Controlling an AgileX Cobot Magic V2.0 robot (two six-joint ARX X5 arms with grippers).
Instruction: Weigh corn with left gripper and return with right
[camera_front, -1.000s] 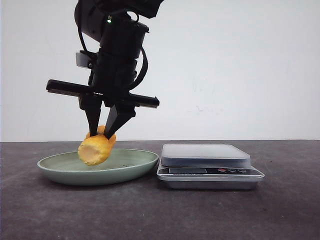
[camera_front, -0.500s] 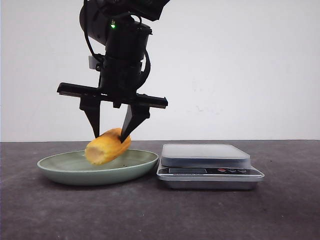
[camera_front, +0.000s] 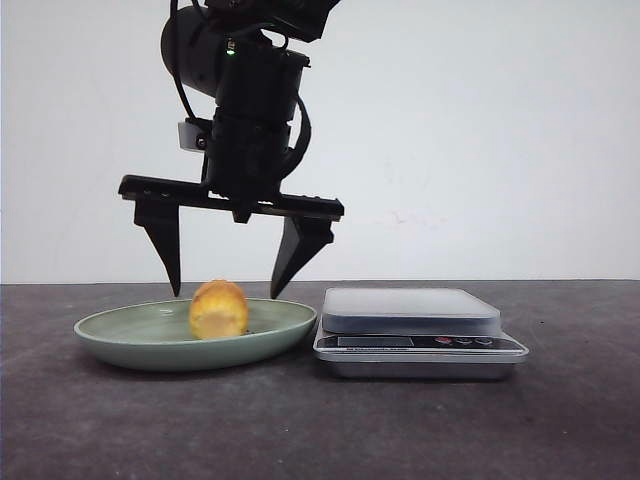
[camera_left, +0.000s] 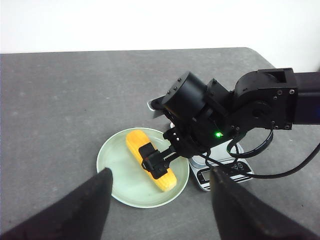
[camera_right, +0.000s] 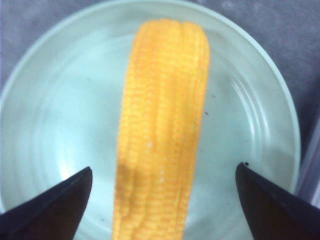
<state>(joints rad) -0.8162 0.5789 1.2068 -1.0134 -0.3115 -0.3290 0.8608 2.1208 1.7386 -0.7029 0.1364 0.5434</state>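
Observation:
The corn (camera_front: 219, 310) lies loose on the green dish (camera_front: 110, 330), one pale end toward the front camera. My right gripper (camera_front: 226, 294) hangs straight above it, open, its two fingers straddling the cob without touching. In the right wrist view the corn (camera_right: 162, 125) runs lengthwise between the spread fingertips of the right gripper (camera_right: 164, 167) over the dish (camera_right: 60, 110). My left gripper (camera_left: 161, 172) is open and empty, held high and back; from it I look down on the corn (camera_left: 135, 142), the dish (camera_left: 120, 185) and the right gripper (camera_left: 155, 162).
A silver kitchen scale (camera_front: 410, 310) with an empty platform stands just right of the dish, almost touching its rim. It shows partly under the right arm as the scale (camera_left: 220, 170). The table is dark grey, with a white wall behind.
My right gripper has opened and let go of the corn, which dropped and settled on the dish. The gripper has also shifted slightly.

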